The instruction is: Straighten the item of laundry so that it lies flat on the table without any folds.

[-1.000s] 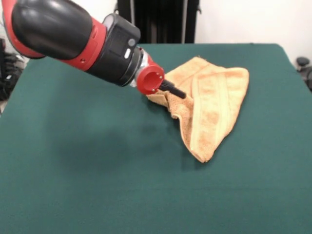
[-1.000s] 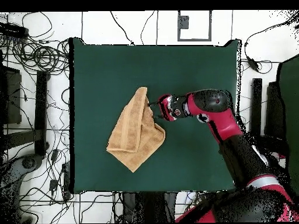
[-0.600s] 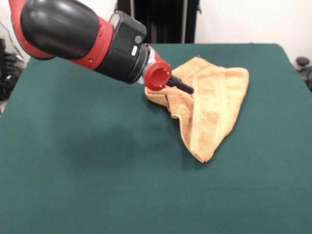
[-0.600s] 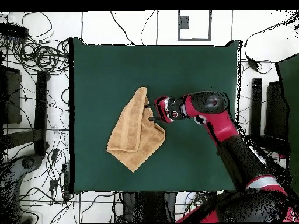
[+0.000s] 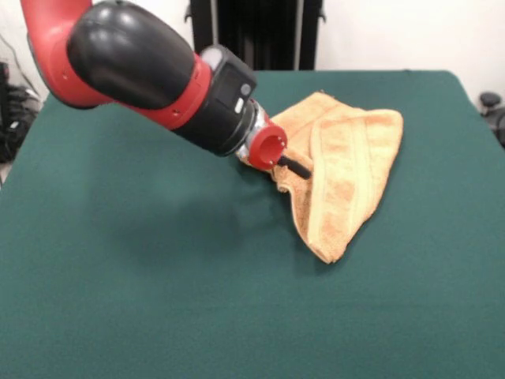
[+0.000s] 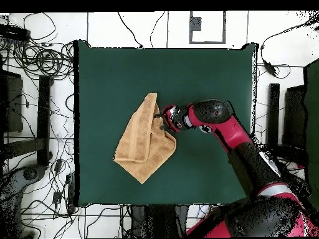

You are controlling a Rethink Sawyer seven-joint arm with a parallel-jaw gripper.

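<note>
Surroundings: white floor strewn with black cables (image 6: 37,59) rings the table in the overhead view; in the front view a dark stand (image 5: 256,35) rises against a pale wall at top centre.
Table: green felt top (image 5: 142,300), wide and mostly bare; the towel takes up only a small patch of it.
Towel: golden-tan terry cloth (image 5: 347,170), lying right of centre in the front view and left of centre in the overhead view (image 6: 144,140).
Towel shape: not flat. It is folded over itself into a rough wedge, broad at the upper right of the front view and narrowing to a point at the lower middle. A woven stripe runs along the layered upper fold, and the edge toward frame left is bunched and rumpled.
My arm: red and black (image 5: 134,71), coming in from the upper left of the front view and slanting down toward the cloth; in the overhead view it reaches up from the lower right (image 6: 249,155).
My pincer: the black tip (image 5: 296,167) pokes out past the red wrist collar and sits right at the rumpled left edge of the towel, a little above the cloth as far as I can judge. In the overhead view it lies at the towel's right edge (image 6: 164,121).
Pincer state: it is parted wide, with no cloth caught in it; only a dark stub shows in the front view.
Shadow: a soft dark patch on the felt below my arm, left of the towel.
</note>
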